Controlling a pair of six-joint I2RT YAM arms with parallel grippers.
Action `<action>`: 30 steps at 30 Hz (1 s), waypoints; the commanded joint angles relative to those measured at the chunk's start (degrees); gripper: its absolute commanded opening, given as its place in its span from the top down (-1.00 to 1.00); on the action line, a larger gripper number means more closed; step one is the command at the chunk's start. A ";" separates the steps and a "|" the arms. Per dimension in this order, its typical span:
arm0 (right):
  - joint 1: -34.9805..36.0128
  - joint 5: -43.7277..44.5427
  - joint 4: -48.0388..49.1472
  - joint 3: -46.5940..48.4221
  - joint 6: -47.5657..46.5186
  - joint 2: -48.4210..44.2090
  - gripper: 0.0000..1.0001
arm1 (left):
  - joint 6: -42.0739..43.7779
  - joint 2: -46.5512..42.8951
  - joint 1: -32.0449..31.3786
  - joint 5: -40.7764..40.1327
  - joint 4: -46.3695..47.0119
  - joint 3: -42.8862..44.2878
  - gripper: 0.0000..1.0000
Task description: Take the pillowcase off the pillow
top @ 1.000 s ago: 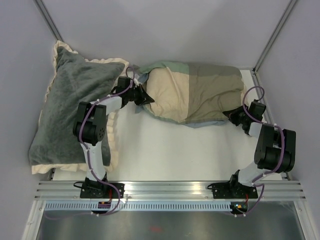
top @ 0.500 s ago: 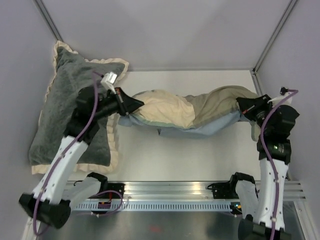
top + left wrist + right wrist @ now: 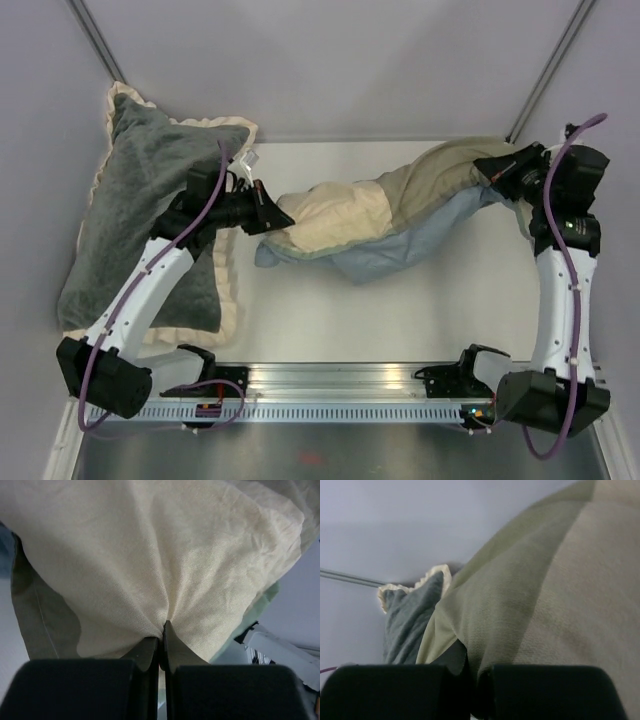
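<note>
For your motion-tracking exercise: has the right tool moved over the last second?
Yes. The right tool moved toward the far corner post, away from the near rail.

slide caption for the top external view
Left fingers and right fingers pinch opposite ends of the pillowcase, slung between them beside a dark grey pillow.

Beige, sage-green and grey-blue blocks, each one plain, across the pillowcase [image 3: 340, 215], dark charcoal-grey plush ringed by a cream ruffled border on the big pillow [image 3: 130, 200], flat white on the bench [image 3: 330, 320], pale grey on the walls [image 3: 330, 60] behind.
</note>
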 commanded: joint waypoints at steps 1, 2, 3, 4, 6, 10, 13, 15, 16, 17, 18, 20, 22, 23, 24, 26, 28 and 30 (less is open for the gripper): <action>-0.36 0.14 4.05 -0.44 1.45 -2.88 1.00 | -0.01 -5.88 -0.18 1.15 1.03 -2.01 0.95; -0.36 0.41 3.88 -1.06 1.09 -4.90 1.00 | -0.45 -7.90 -0.18 0.88 1.49 -2.63 0.95; -0.36 -1.15 3.01 -1.33 1.00 -8.40 1.00 | -0.45 -12.01 -0.18 1.23 1.49 -3.07 0.95; -0.36 -2.56 1.78 -0.99 1.86 -9.91 1.00 | -0.63 -13.96 -0.18 1.93 0.01 -2.81 0.95; -0.36 -9.82 0.10 -0.55 5.37 -13.51 0.99 | -2.12 -17.92 -0.27 5.35 -1.66 -0.98 0.95; -0.10 -16.02 0.18 3.13 16.63 -17.22 1.00 | -6.24 -27.24 -0.18 8.79 -4.48 4.12 0.95; 1.04 -13.41 0.10 5.34 19.98 -15.56 1.00 | -12.47 -22.55 -0.18 13.24 -5.37 6.51 0.95; 0.96 -10.41 0.45 3.95 20.77 -10.15 1.00 | -15.55 -17.79 -0.27 14.68 -1.25 4.76 0.96; 0.96 -9.61 0.80 1.68 21.03 -7.15 1.00 | -16.70 -15.33 -0.18 14.59 0.85 4.05 0.96; 0.96 -8.65 1.76 0.26 21.47 -3.72 1.00 | -18.63 -9.30 -0.27 14.68 3.40 2.65 0.96; 0.96 -7.51 3.51 -0.88 21.30 3.53 1.00 | -19.60 -5.67 -0.18 14.51 7.43 2.55 0.96; 1.04 -4.35 3.96 -2.30 20.42 15.04 1.00 | -22.06 8.07 0.08 15.20 8.95 5.17 0.96; 1.04 -3.54 4.05 -1.43 18.40 21.68 1.00 | -23.56 17.52 0.43 16.78 9.49 10.08 0.96; 0.96 -1.63 3.96 -0.29 16.92 26.84 0.99 | -23.91 25.05 0.78 16.79 10.19 11.76 0.96; 1.13 0.92 3.88 3.38 11.86 29.16 0.99 | -23.92 28.69 1.14 16.27 9.06 13.70 0.96; 1.83 2.69 0.91 7.61 7.60 35.82 0.99 | -24.44 33.19 2.62 13.63 9.31 17.73 0.96; 1.75 5.58 0.71 12.10 4.61 39.19 0.99 | -25.67 38.56 4.99 12.23 10.71 20.12 0.95; 2.71 10.32 0.54 16.48 2.33 44.37 0.99 | -24.19 44.25 6.67 10.91 7.75 27.31 0.95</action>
